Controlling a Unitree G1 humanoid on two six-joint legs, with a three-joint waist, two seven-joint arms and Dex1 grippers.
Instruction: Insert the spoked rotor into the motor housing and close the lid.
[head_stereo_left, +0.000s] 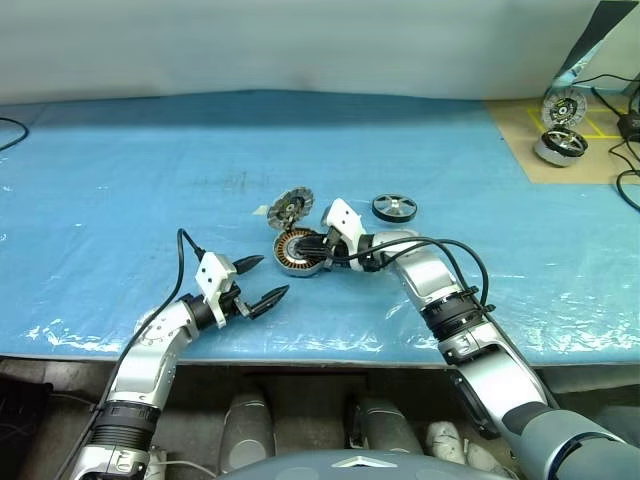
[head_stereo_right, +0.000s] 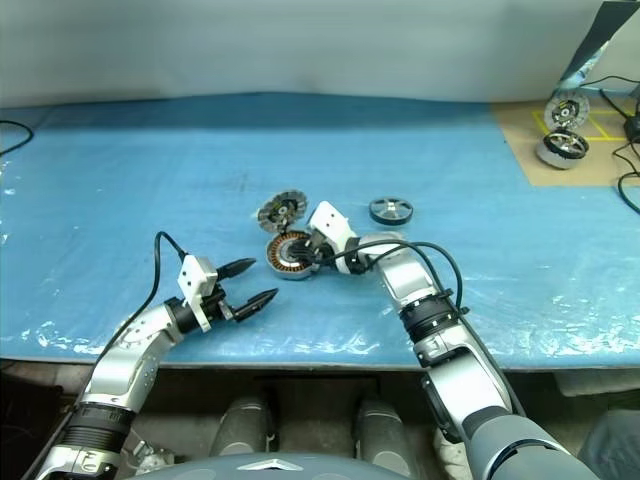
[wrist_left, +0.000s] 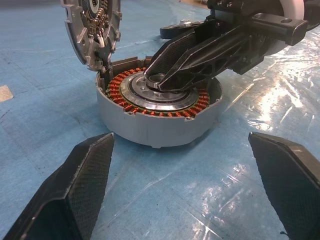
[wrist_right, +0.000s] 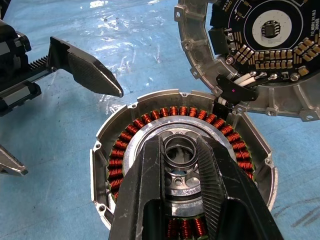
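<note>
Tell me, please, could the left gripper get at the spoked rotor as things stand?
Probably not directly: the spoked rotor lies beyond the motor housing and the right gripper, which stand between it and the open left gripper.

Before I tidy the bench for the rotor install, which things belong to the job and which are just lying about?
Job:
- housing, coils exposed
- lid, hinged open
- rotor, lying apart on the blue sheet
- thin ring in the right gripper, over the housing's centre

Lying about:
- motor and upright disc on the tan board
- cables beside them
</note>
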